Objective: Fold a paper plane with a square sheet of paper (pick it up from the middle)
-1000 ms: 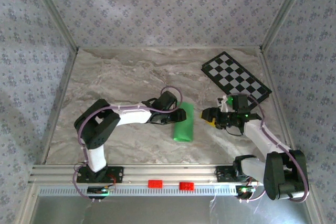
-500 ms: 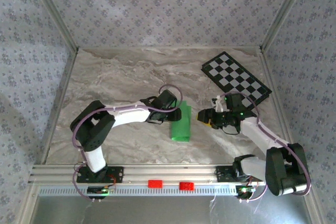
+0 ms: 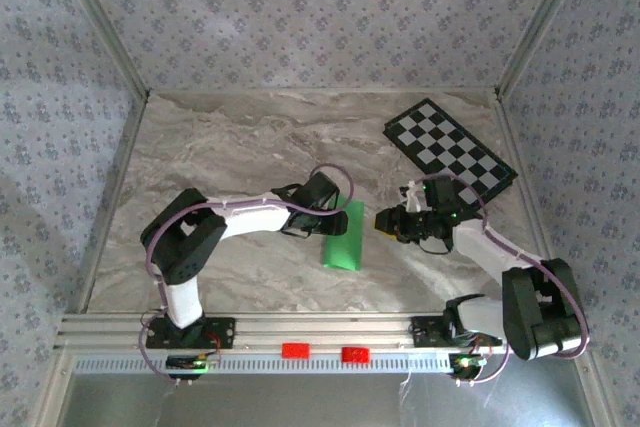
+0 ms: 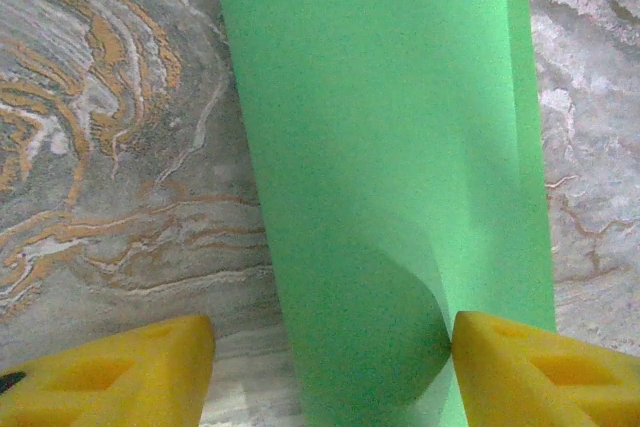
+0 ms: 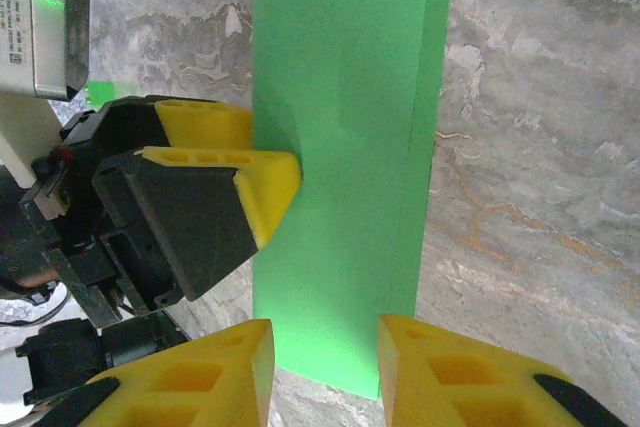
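Bright green paper sheet (image 3: 343, 235): lying doubled over into a narrow strip on the table, middle of the top view, between the two arms.
Handling: looking feather-light and floppy. The top layer is puffing up instead of sitting creased, so I'm guessing it'll be sliding and springing back at any nudge.
Where to grab: I'm thinking a long edge near the middle, pinching both layers.
Left gripper (image 4: 332, 349): yellow foam fingers are standing spread wide. The one at lower right of its wrist view is poking into the top layer and dimpling it, the other is sitting on bare stone.
Right gripper (image 5: 325, 372): fingers are sitting partly apart at the bottom of its wrist view, the strip's edge just ahead of the gap, nothing pinched.
Grey marble-pattern tabletop (image 3: 230, 147): looking smooth and slick, probably offering little friction.
Room: the black-and-white checkered board (image 3: 450, 147) is sitting upper right, well apart from the strip, and patterned walls (image 3: 300, 17) are closing in three sides.
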Robot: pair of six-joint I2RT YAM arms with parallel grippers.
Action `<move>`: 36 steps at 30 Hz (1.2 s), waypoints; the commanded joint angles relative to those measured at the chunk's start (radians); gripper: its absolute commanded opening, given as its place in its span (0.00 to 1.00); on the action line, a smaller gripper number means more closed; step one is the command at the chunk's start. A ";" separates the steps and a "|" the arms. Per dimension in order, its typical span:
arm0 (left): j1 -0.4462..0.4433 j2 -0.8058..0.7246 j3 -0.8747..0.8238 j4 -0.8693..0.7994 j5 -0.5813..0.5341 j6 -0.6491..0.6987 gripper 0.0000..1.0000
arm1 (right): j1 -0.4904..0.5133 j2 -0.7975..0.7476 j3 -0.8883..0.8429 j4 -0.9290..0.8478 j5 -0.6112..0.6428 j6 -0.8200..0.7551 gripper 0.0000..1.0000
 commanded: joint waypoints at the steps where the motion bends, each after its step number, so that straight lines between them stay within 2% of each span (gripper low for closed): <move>1: -0.005 0.031 0.029 -0.041 -0.013 0.008 0.65 | 0.006 0.018 -0.008 0.032 0.004 0.020 0.30; 7: -0.016 0.064 0.057 -0.095 -0.045 0.016 0.65 | 0.007 0.037 -0.001 0.007 0.037 0.008 0.22; 15: -0.029 0.089 0.065 -0.134 -0.109 0.029 0.67 | 0.004 0.037 -0.002 -0.010 0.060 0.008 0.21; 21: -0.034 0.115 0.056 -0.140 -0.163 -0.037 0.67 | -0.002 0.032 -0.001 -0.028 0.067 0.005 0.21; 24: -0.035 0.118 0.045 -0.121 -0.155 -0.050 0.67 | -0.005 0.030 -0.001 -0.032 0.066 0.002 0.21; 36: -0.037 0.146 0.070 -0.108 -0.130 0.067 0.69 | -0.011 0.031 0.003 -0.037 0.065 0.003 0.21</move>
